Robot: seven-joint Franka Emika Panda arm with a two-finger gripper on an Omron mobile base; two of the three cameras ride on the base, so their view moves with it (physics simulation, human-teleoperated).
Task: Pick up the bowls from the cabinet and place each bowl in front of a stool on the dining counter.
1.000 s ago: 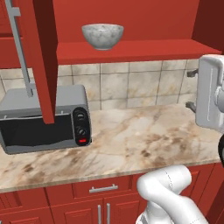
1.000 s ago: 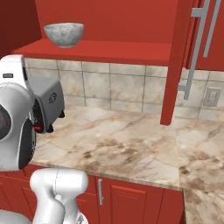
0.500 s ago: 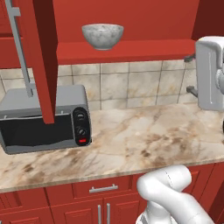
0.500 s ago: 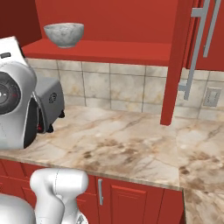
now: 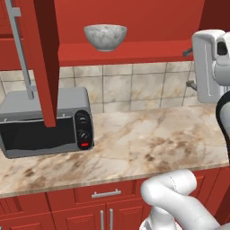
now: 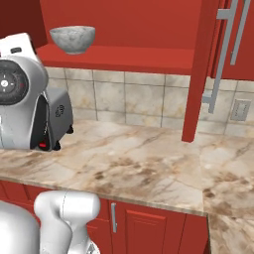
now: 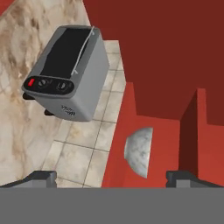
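A grey-white marbled bowl [image 5: 105,37] [image 6: 73,38] [image 7: 139,151] stands upright on the red shelf [image 5: 148,53] [image 6: 144,55] of the open cabinet. To the right of the bowl and a little below shelf height, my gripper [image 5: 189,67] [image 7: 111,178] points toward the tiled wall. It is open with nothing between its fingers, and it is well apart from the bowl. In the hand view the bowl lies just above the gap between the tips. The stools and the dining counter are out of view.
A grey toaster oven [image 5: 45,121] [image 7: 70,72] sits on the marble wall counter [image 5: 148,143] [image 6: 149,163] below the shelf, at the left. Open red cabinet doors [image 5: 42,58] [image 6: 201,69] with silver handles hang on both sides. Red drawers [image 5: 105,194] run below.
The hand has risen toward shelf height and edged slightly toward the bowl. Its jaws stay wide. The bowl and the toaster oven have not moved.
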